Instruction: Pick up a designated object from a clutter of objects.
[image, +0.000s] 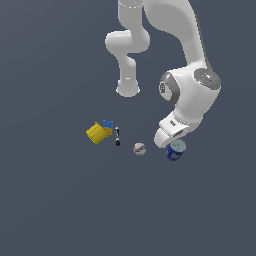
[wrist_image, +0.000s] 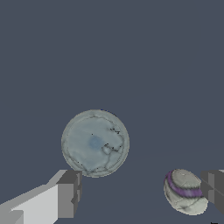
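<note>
The dark blue can (image: 175, 150) stands upright on the grey floor at the exterior view's right. In the wrist view I look down on its pale silvery top (wrist_image: 95, 143). My gripper (image: 165, 140) hovers above and just beside the can, open and empty (wrist_image: 142, 190). The can's top lies off the line between the two fingers (wrist_image: 68, 194), not between them. The small white ball (image: 139, 148) with a purple stripe lies to the can's left in the exterior view. In the wrist view the ball (wrist_image: 186, 192) sits close to the other finger.
A yellow box (image: 96, 133) with a small blue block (image: 108, 124) against it lies further to the exterior view's left. A thin black-and-white stick (image: 117, 136) lies between the box and the ball. The arm's base (image: 128, 89) stands behind.
</note>
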